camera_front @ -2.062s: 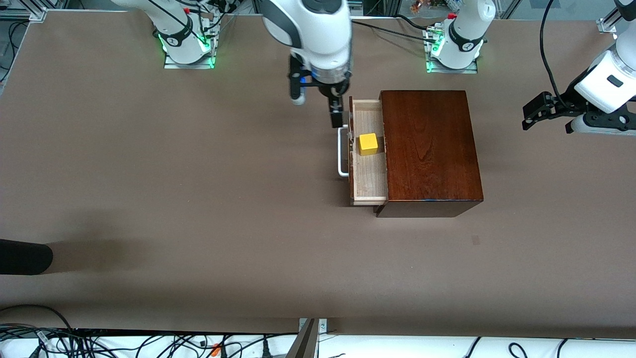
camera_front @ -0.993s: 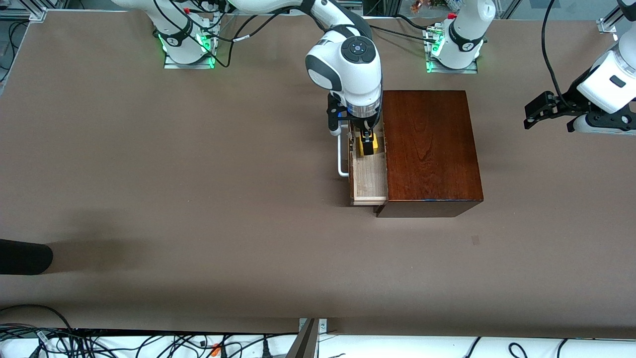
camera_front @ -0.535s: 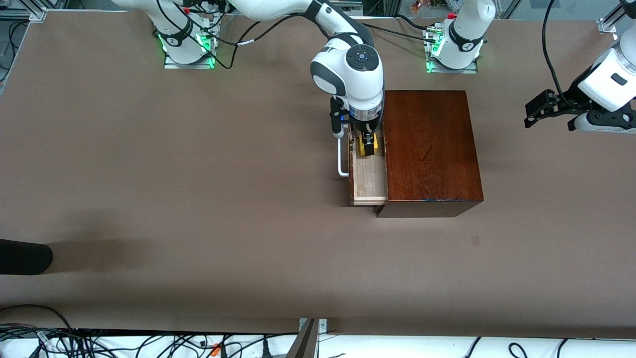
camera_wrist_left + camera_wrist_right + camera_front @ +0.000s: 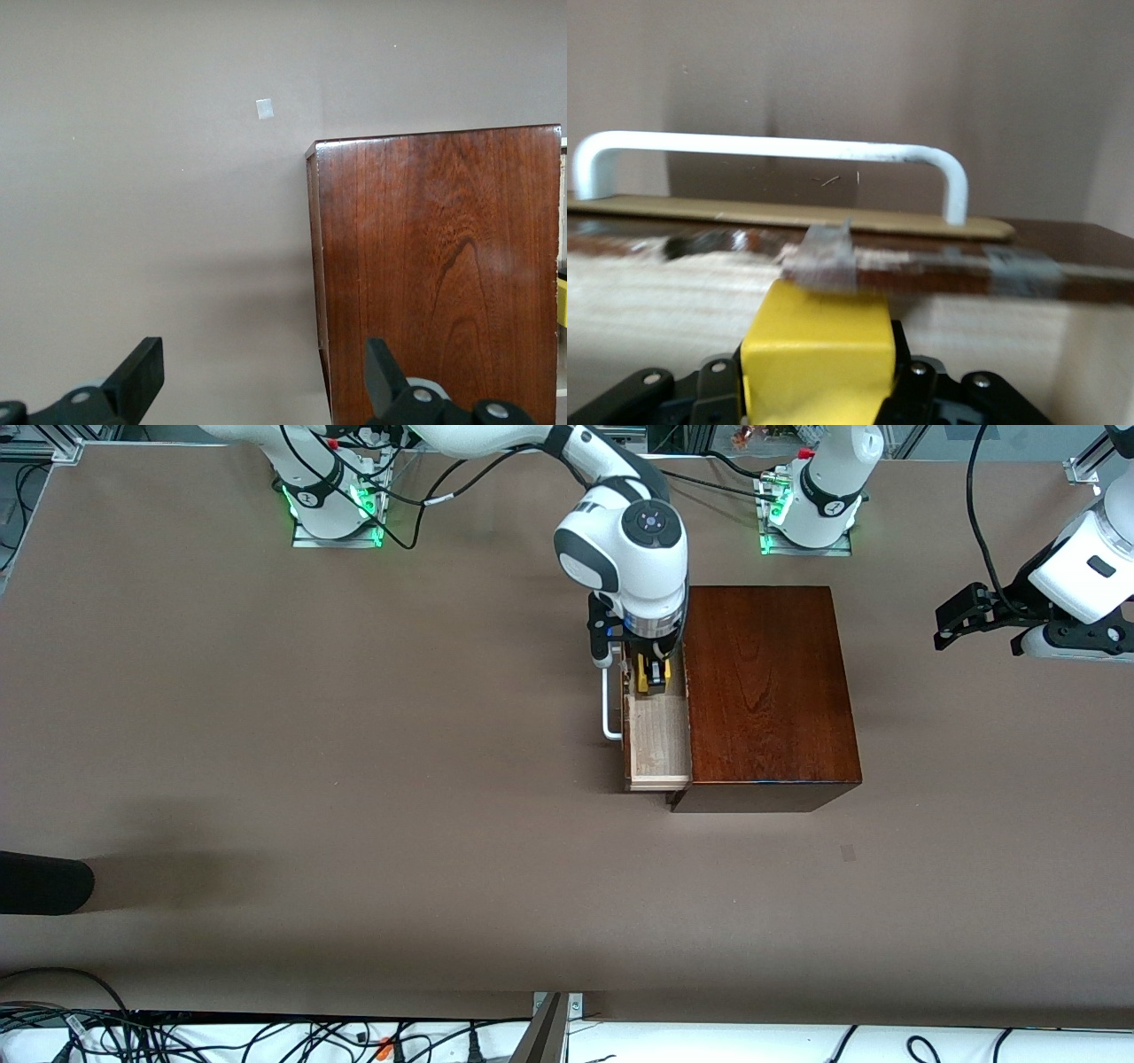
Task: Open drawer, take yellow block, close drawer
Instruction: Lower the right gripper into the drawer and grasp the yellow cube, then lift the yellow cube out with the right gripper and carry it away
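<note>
The right gripper reaches down into the open drawer, fingers pinched on the yellow block (mostly hidden under them) beside the white handle. The wooden box stands alongside. The left gripper waits, fingers spread, over the table at the left arm's end.

Right pincer lowered, clamped tight; left pincer spread, waiting aside.

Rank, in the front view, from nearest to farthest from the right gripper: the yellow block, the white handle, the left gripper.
1. yellow block, between the jaws of the right gripper, in the drawer.
2. white handle, on the drawer's front.
3. left gripper, waiting at the left arm's end.
</note>
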Available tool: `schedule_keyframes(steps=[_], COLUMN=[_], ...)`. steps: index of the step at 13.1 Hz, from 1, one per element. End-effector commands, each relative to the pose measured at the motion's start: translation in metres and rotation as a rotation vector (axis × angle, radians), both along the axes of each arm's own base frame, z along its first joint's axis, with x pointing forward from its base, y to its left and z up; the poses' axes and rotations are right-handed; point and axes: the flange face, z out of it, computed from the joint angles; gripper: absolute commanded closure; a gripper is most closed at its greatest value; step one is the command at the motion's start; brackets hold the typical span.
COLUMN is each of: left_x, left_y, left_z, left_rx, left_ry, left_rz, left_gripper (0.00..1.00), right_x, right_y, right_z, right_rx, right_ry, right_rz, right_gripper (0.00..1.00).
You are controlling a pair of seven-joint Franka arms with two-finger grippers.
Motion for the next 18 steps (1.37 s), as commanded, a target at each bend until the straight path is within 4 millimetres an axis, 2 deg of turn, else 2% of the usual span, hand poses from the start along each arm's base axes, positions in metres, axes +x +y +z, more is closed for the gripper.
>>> schedule_keyframes(steps=[1,4,5,6,7,11,13,14,15,16,18], left_x=[-0.004,-0.003,-0.003,-0.003,-0.003,-0.003,-0.001,0.000,-0.002,-0.007,-0.026], left_y=[0.005,0.015,0.016,0.017,0.017,0.019,0.038,0.037,0.027,0.009,-0.021], left_z=[0.008,0.007,0.007,0.006,0.007,0.007,0.001,-0.001,-0.002,-0.003,-0.001], left_rx=[-0.007,-0.007,-0.007,-0.007,-0.007,-0.007,-0.035,-0.042,-0.042,-0.038,-0.040], left_ry=[0.007,0.011,0.011,0.013,0.011,0.013,0.026,0.031,0.043,0.090,0.230], left_rz=[-0.003,0.013,0.017,0.017,0.017,0.024,0.067,0.068,0.049,0.014,-0.120], left_gripper=[0.00,0.00,0.00,0.00,0.00,0.00,0.00,0.00,0.00,0.00,0.00], right_x=[0.006,0.017,0.020,0.029,0.041,0.075,0.085,0.086,0.089,0.091,0.094], right_y=[-0.009,-0.037,-0.050,-0.065,-0.089,-0.207,-0.281,-0.316,-0.355,-0.397,-0.473], right_z=[0.060,0.112,0.132,0.142,0.162,0.185,0.189,0.190,0.186,0.182,0.164], right_rx=[0.030,0.022,0.003,-0.017,-0.034,-0.171,-0.168,-0.154,-0.141,-0.118,-0.074], right_ry=[0.040,0.049,0.044,0.041,0.034,0.109,0.120,0.115,0.115,0.110,0.089], right_rz=[-0.042,-0.042,0.018,0.089,0.150,0.553,0.692,0.758,0.819,0.893,1.023], right_gripper=[0.95,0.95,0.95,0.95,0.95,1.00,1.00,1.00,1.00,1.00,1.00])
